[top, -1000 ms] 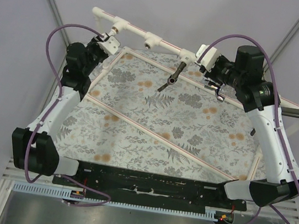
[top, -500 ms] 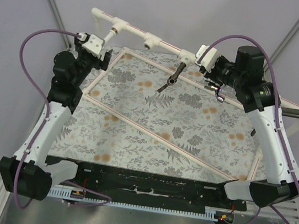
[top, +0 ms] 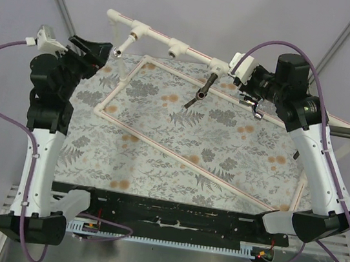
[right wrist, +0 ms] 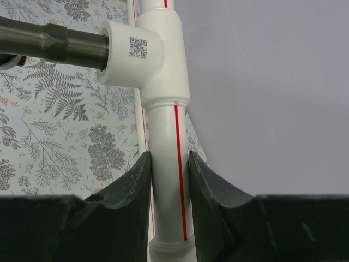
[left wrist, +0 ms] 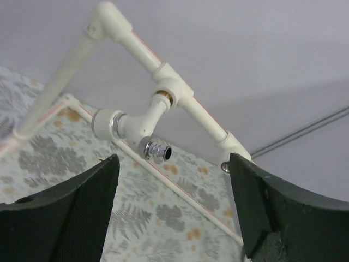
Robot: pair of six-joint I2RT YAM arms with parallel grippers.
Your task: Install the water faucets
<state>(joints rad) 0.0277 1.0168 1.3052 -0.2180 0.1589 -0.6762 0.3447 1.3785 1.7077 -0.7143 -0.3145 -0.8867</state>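
From above: the left gripper (top: 102,55) is spread wide and empty. The white faucet (top: 125,44) sits just ahead of it, on the white pipe (top: 159,35).

Left wrist: that faucet shows between the open fingers, farther out.

Right wrist: the right gripper (right wrist: 170,164) squeezes the white pipe. The metal faucet (right wrist: 49,41) is just past its fingertips.

Hold the pipe firm so nothing twists.

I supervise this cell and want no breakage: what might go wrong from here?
The right end effector is shut on the pipe beside the metal faucet; moving off before opening could drag it. The open left end effector faces the white faucet; an advance off-line may knock its knob.
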